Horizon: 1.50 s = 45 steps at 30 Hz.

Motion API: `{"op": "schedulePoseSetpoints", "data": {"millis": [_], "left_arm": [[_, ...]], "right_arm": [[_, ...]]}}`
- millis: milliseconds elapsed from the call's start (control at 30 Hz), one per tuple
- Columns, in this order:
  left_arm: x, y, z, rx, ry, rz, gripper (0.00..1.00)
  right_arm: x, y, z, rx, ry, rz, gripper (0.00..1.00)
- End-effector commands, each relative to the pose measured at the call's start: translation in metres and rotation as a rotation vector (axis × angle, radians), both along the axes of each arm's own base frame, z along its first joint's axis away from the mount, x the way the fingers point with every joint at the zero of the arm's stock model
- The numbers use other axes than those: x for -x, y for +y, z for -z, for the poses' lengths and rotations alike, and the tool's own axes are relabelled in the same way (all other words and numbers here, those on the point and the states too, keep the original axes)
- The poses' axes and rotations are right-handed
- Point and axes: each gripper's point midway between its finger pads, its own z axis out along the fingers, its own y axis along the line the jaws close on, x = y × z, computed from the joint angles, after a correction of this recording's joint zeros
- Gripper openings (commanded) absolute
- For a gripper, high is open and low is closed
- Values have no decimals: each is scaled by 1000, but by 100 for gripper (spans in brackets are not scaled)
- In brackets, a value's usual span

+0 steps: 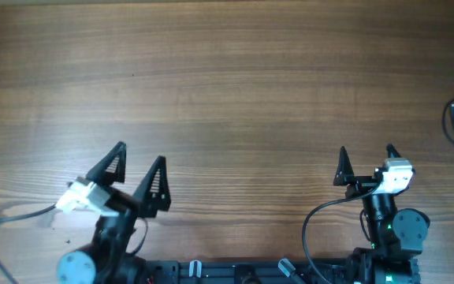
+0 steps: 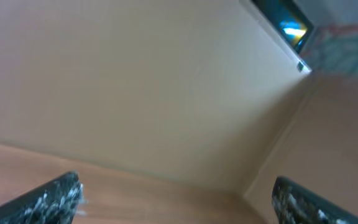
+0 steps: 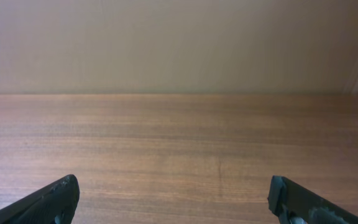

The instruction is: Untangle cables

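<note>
Two grippers stand with their jaws spread wide and nothing between them. The right gripper [image 1: 366, 149] points away from the arm bases over the wooden table [image 1: 227, 71]. Its two black triangular fingers [image 1: 342, 167] are well apart, with bare wood showing in the gap. In its own wrist view only the two dark fingertips [image 3: 55, 200] show in the lower corners. The table top runs between them to a plain beige wall [image 3: 179, 43].

Just behind the right gripper sits its white camera block [image 1: 396, 175]. From there a thick black arm wire [image 1: 312, 225] loops down towards the base.

Well apart to the left of the right gripper, and about level with it, is the left gripper [image 1: 139, 153]. It is turned slightly clockwise and is also fully spread and empty. A white block [image 1: 85, 196] sits behind its fingers, and a dark lead [image 1: 14, 217] trails off to the left from it. Its wrist view is tilted and blurred. It shows two scuffed black fingertips [image 2: 51, 198], a strip of table and mostly wall. The bright patch in the upper right corner [image 2: 289, 25] may be a window or a screen; the blur makes it hard to say.

The cables [image 1: 450, 120] lie on the table to the right of the right gripper and a little farther out from the bases. They sit at the very right edge of the overhead view. Only thin black curves show there, with the rest cut off by the frame. Neither gripper touches them.
</note>
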Motion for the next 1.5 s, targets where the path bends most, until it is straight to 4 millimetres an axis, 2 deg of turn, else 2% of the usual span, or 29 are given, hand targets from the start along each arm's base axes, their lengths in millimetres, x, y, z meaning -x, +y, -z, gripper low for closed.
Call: {"op": "schedulePoseSetpoints", "data": {"millis": [0,167,267,433,600,967,1467], "left_arm": [[-11,3,22,-37,-88,-31,100],[-25,28,44,-57,-75,-161,100],[-31,36,62,-106,-20,-206,100],[-41,38,111,-263,151,-229,100],[-41,38,148,-302,297,-212,100],[-42,40,150,-371,290,-229,100],[-42,40,150,-371,290,-229,100]], "right_arm": [[0,-2,-2,-15,-8,10,99],[0,-2,-2,-14,-8,10,100],[0,-2,-2,-15,-8,10,99],[0,-2,-2,-15,-8,10,100],[0,-2,-2,-14,-8,10,100],[0,-2,-2,-14,-8,10,100],[0,-2,-2,-14,-8,10,100]]}}
